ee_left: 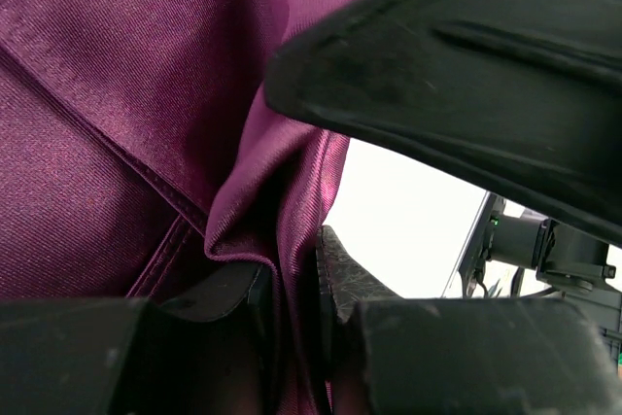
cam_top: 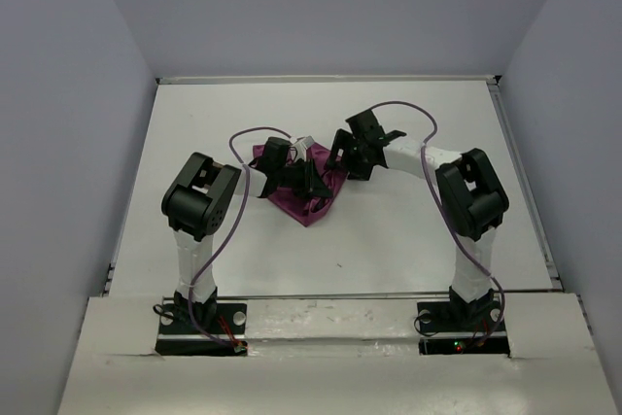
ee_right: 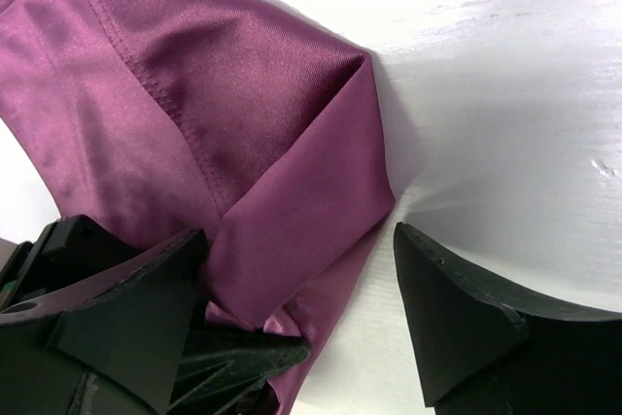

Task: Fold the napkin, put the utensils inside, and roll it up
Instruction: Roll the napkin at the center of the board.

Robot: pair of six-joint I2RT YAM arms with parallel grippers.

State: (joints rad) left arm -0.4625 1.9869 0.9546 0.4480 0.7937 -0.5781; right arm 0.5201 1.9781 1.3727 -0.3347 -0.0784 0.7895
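The plum-purple napkin lies crumpled mid-table between the two arms. My left gripper is shut on a raised fold of the napkin. In the left wrist view the cloth is pinched between the two fingers. My right gripper hovers just right of it and is open. In the right wrist view the folded corner of the napkin lies between the spread fingertips, and neither fingertip presses on it. The utensils are out of view.
The white table has a raised rim along its back and sides, and grey walls stand around it. Purple cables loop above both arms. The left gripper's finger sits close under the right gripper's left finger.
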